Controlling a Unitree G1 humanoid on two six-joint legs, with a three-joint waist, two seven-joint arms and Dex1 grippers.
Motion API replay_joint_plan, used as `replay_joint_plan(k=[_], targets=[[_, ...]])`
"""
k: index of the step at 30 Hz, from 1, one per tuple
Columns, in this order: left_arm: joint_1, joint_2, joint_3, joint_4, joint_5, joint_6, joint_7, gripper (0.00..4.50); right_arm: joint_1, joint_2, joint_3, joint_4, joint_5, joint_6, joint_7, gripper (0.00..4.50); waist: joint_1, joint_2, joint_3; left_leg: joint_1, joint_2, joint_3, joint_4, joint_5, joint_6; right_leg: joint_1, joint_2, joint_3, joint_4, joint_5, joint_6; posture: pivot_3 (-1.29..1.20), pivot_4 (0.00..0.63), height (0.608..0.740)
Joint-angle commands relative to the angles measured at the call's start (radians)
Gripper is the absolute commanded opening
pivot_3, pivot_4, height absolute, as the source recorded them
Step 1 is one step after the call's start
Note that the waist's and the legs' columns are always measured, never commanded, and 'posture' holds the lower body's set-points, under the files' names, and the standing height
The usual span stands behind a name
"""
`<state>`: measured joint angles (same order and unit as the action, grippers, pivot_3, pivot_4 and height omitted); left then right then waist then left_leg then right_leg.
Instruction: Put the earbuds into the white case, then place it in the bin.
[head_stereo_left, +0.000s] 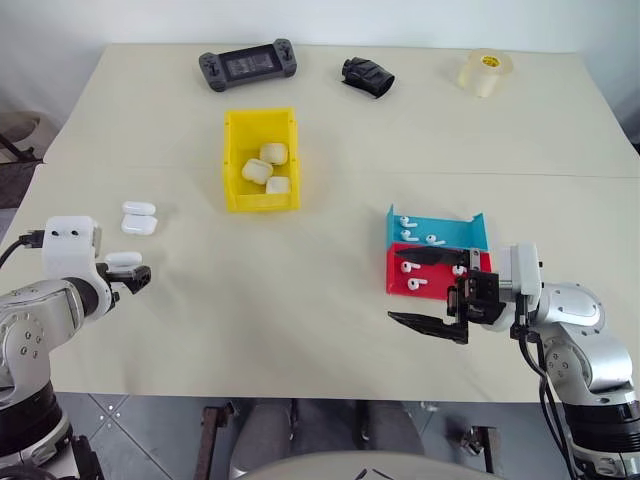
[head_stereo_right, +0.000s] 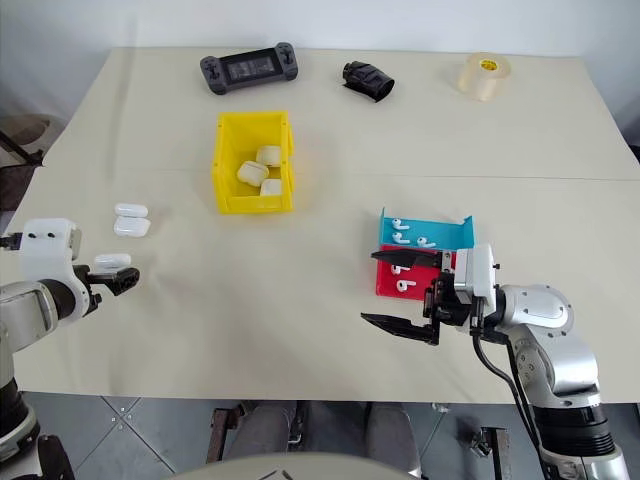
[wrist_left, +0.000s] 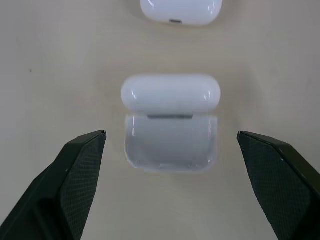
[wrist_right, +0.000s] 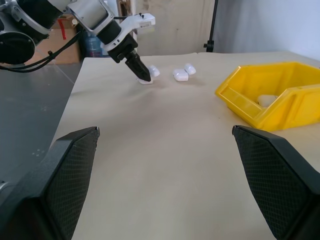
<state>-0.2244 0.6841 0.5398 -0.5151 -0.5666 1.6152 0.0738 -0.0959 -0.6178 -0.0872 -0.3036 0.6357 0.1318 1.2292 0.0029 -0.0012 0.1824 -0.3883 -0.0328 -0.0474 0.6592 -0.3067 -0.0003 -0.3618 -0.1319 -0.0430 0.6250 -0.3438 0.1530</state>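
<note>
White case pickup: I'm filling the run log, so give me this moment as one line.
left gripper: open, around white case, lid up | right gripper: open, empty, by red tray | bin: three cases

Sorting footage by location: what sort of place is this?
Probably a robot test room, not a home: a paper-covered table with sorting props, a yellow bin and loose earbuds, and a stand pole by a bare wall.
</note>
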Motion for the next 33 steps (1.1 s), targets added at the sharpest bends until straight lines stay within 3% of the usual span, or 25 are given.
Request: replay_joint_plan(k=[1, 13, 16, 20, 23, 27, 33], targets=[[-0.006, -0.009, -0.008, 0.017, -0.017, -0.001, 0.014, 4.47, -0.003, 0.0, -0.023, -0.032, 0.02, -0.009, -0.01, 4.5, 0.003, 0.0, 0.0, 0.0, 0.0, 0.0, 0.0, 0.0, 0.0, 0.0, 0.0, 0.0, 0.0, 0.0, 0.0, 0.0, 0.15, 0.74], [-0.046, -0.003, -0.068, 0.107, 0.014, -0.001, 0.037, 4.47, 0.037, -0.004, -0.031, -0.069, 0.026, -0.011, -0.031, 4.5, 0.019, 0.001, 0.0, 0.002, 0.0, 0.001, 0.0, 0.0, -0.001, 0.0, 0.0, 0.001, -0.002, 0.0, 0.0, 0.0, 0.15, 0.74], [-0.035, 0.007, -0.07, 0.104, 0.025, -0.001, 0.041, 3.9, 0.042, -0.004, -0.036, -0.071, 0.026, -0.012, -0.039, 4.5, 0.019, 0.001, 0.0, 0.002, 0.0, 0.002, 0.0, 0.001, -0.001, 0.0, 0.0, 0.002, -0.002, 0.0, 0.0, 0.0, 0.15, 0.74], [-0.026, 0.0, -0.055, 0.101, 0.02, -0.001, 0.036, 2.74, 0.045, -0.005, -0.037, -0.07, 0.025, -0.014, -0.041, 4.5, 0.015, 0.001, -0.001, 0.002, 0.001, 0.003, -0.001, 0.001, -0.001, 0.0, 0.0, 0.003, -0.002, 0.0, 0.0, 0.0, 0.15, 0.74], [-0.031, -0.025, -0.034, 0.077, 0.035, -0.001, 0.024, 2.74, 0.048, -0.004, -0.037, -0.068, 0.023, -0.014, -0.044, 4.5, 0.014, 0.001, -0.001, 0.003, 0.001, 0.003, -0.001, 0.001, -0.001, 0.0, 0.0, 0.003, -0.002, 0.0, -0.001, 0.0, 0.15, 0.74], [0.025, -0.029, -0.022, -0.005, -0.017, -0.149, -0.127, 2.74, 0.054, -0.011, -0.044, -0.067, 0.022, -0.011, -0.047, 4.5, 0.015, 0.001, -0.001, 0.002, 0.0, 0.003, -0.001, 0.001, -0.001, -0.001, 0.0, 0.003, -0.002, 0.0, -0.001, 0.0, 0.15, 0.74], [0.31, -0.036, -0.011, -0.146, -0.176, -0.703, -0.776, 2.74, 0.071, -0.049, -0.101, -0.051, 0.023, -0.007, -0.041, 4.5, 0.017, 0.001, -0.001, 0.001, 0.0, 0.004, -0.003, 0.0, -0.001, 0.0, -0.002, 0.002, -0.009, 0.0, -0.001, 0.0, 0.15, 0.74]])
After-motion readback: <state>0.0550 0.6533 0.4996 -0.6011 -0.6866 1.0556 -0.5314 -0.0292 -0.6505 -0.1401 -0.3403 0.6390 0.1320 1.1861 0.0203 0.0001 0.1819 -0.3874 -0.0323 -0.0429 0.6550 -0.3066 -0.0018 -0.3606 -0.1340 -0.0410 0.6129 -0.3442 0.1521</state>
